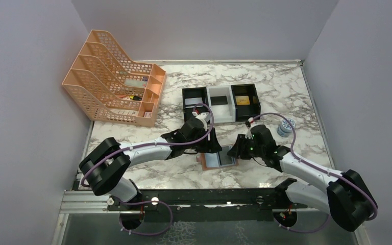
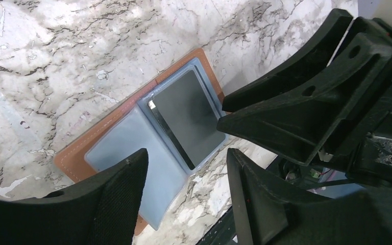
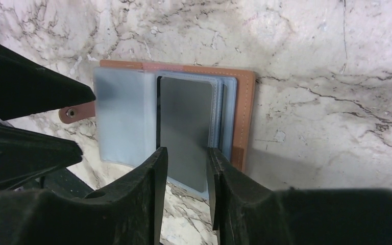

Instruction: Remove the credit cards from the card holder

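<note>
holder point(image 1: 219, 161) lying open by table's point(image 1: 265, 87) front edge, trays point(image 1: 219, 102) well behind | grey card point(image 3: 184, 122) sitting in its right half | left gripper point(image 2: 185, 155) hovering wide open over holder's edge | right gripper point(image 3: 186, 153) hovering narrowly open over card's near edge

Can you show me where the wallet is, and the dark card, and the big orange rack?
card holder point(image 3: 244, 117), right wrist view, its brown leather edge.
dark grey card point(image 3: 184, 127), right wrist view, middle of its face.
orange file rack point(image 1: 113, 87), top view, its mesh dividers.
</note>
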You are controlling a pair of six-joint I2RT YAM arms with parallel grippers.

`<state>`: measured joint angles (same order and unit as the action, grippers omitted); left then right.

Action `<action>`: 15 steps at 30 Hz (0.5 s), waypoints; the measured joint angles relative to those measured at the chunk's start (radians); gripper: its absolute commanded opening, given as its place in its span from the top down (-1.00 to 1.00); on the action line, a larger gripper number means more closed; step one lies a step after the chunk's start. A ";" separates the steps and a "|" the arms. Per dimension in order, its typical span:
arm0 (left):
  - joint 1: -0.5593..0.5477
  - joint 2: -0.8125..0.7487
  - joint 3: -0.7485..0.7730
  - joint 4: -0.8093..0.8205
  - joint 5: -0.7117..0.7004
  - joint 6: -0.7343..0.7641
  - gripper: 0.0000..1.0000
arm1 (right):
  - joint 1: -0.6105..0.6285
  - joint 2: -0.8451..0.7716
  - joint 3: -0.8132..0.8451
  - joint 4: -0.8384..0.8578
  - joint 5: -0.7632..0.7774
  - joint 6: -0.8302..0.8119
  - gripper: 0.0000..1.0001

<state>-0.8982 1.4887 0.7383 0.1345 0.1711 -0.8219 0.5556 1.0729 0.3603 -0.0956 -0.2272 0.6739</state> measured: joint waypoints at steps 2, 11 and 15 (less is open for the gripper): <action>0.000 0.005 0.000 0.003 0.000 -0.002 -0.18 | 0.000 -0.007 0.012 -0.014 0.003 -0.011 0.33; -0.001 0.039 0.000 0.006 0.000 -0.011 -0.02 | 0.000 0.032 0.028 -0.019 0.005 -0.030 0.52; -0.001 0.047 0.000 0.006 0.000 -0.014 0.10 | 0.000 0.069 0.028 -0.016 0.004 -0.028 0.65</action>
<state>-0.8993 1.5360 0.7387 0.1402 0.1715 -0.8360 0.5556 1.1419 0.3882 -0.1120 -0.2230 0.6460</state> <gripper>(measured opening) 0.486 0.215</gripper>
